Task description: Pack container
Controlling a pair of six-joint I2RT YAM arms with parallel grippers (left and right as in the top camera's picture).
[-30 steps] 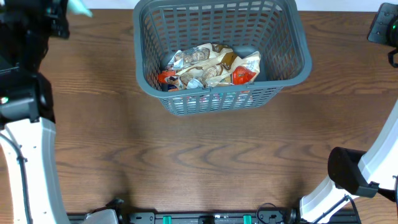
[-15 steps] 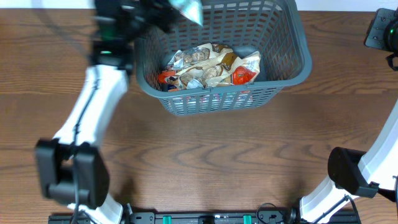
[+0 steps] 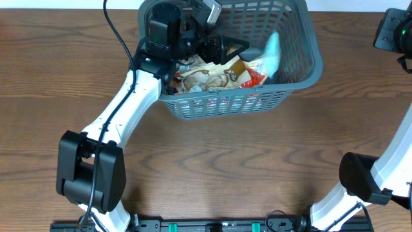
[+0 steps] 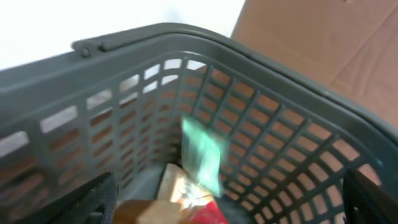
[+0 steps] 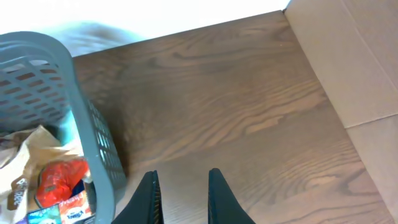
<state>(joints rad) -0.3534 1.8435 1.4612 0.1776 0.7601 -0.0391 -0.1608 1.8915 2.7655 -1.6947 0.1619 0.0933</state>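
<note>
The container [image 3: 219, 103] is a large dark grey slotted basket at the table's far middle, also seen in the left wrist view [image 4: 186, 38] and the right wrist view [image 5: 68, 81]. Several snack packets [image 3: 212, 74] lie piled on its bottom. My left gripper [image 3: 230, 50] hovers inside the basket's left half, open, its fingers [image 4: 99, 196] spread wide with nothing between them. A pale teal packet [image 3: 271, 51] is loose in the air by the right wall, blurred [image 4: 202, 155]. My right gripper [image 5: 181, 180] is shut and empty, above bare table right of the basket.
Brown wooden table [image 3: 257, 167] stretches all around the basket. A cardboard sheet [image 5: 348, 56] lies at the table's far right edge. The right arm's base [image 3: 360, 177] stands at the front right, the left arm's base [image 3: 140, 226] at the front left.
My left arm swung from the far left over the basket with the teal packet, then opened. The packet has left the jaws and now flies toward the right wall. The right arm barely moved.
</note>
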